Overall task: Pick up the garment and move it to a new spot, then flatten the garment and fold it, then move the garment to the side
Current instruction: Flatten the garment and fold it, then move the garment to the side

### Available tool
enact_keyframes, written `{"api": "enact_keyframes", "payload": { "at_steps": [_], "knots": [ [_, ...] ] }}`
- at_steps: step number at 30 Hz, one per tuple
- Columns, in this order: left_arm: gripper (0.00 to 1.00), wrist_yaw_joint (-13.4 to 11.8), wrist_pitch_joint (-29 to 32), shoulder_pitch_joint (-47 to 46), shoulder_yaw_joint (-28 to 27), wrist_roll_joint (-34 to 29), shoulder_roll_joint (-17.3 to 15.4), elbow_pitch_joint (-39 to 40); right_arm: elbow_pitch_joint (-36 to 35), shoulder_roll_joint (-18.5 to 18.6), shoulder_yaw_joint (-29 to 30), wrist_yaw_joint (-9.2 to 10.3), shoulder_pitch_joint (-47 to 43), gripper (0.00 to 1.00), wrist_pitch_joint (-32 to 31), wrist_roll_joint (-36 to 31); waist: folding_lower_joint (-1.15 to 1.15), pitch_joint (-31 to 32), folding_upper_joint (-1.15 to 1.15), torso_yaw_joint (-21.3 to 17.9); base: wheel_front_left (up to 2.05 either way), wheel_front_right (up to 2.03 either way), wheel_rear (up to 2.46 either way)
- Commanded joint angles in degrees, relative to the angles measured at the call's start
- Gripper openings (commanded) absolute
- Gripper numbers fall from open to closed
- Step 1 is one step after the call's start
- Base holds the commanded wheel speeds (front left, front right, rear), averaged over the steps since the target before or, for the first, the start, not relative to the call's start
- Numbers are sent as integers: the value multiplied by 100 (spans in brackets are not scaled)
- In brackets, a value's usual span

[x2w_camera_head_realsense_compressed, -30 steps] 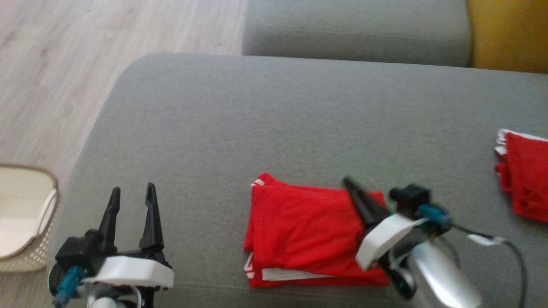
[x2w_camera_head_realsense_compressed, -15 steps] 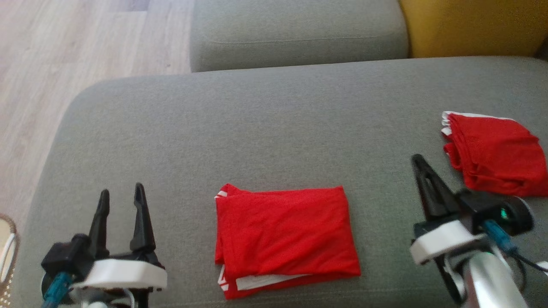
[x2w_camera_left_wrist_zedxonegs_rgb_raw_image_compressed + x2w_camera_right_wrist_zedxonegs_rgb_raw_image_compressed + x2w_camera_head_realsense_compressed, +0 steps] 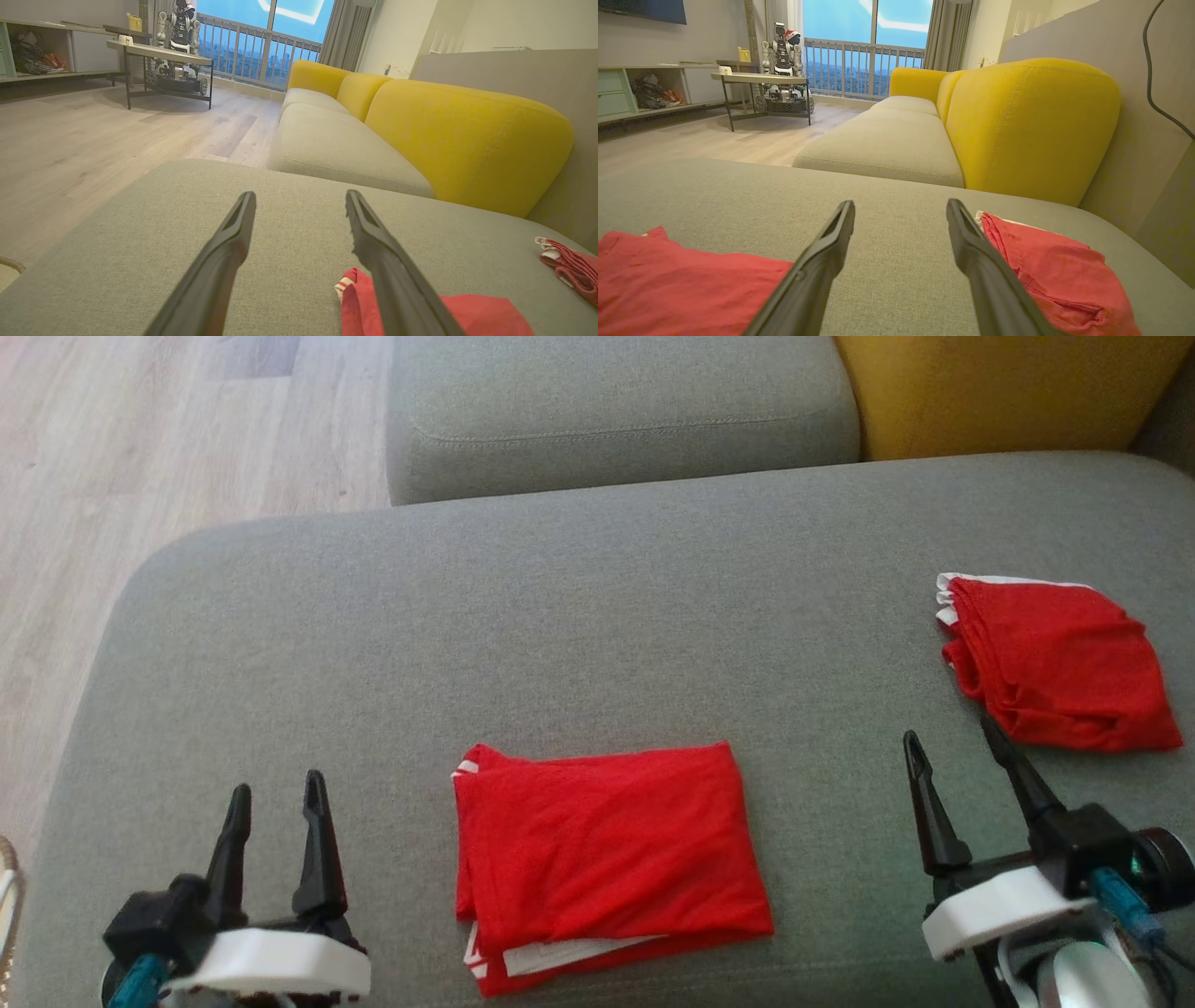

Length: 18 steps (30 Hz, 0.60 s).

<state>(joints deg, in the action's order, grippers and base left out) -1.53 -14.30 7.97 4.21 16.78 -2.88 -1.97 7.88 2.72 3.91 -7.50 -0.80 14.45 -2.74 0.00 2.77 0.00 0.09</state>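
A red garment [image 3: 607,854] with white trim lies folded into a rectangle on the grey sofa seat [image 3: 560,635], near its front edge. It shows at the lower left of the right wrist view as the red garment [image 3: 677,284] and at the bottom of the left wrist view as the red garment [image 3: 476,315]. My left gripper [image 3: 277,793] stands open to its left, apart from it, with nothing between the fingers. My right gripper [image 3: 952,735] stands open to its right, also clear of the cloth.
A second red garment [image 3: 1055,663] lies folded at the right of the seat, just beyond my right gripper. Another grey seat cushion [image 3: 616,415] and a yellow backrest [image 3: 1008,392] lie behind. Wooden floor [image 3: 112,457] runs along the left; a basket rim [image 3: 7,896] peeks in.
My right gripper has let go of the folded garment, pulled back to the right and opened. The head camera has shifted, so the whole picture has moved. The left gripper has stayed open.
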Motion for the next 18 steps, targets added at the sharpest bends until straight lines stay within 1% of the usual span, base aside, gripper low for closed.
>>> {"api": "enact_keyframes", "payload": {
  "at_steps": [1, 18],
  "knots": [
    [100, -20, -70, -223, -198, -54, 1, 178, -232, 17, -143, 1, 152, 100, 54, 41, 0, 1, 0, 7, 0, 0, 0],
    [100, -20, -70, -269, -150, -165, 1, 232, -187, 16, -81, 1, 168, 100, 54, 263, 0, -90, 0, 70, 0, 0, 0]
  ]
}}
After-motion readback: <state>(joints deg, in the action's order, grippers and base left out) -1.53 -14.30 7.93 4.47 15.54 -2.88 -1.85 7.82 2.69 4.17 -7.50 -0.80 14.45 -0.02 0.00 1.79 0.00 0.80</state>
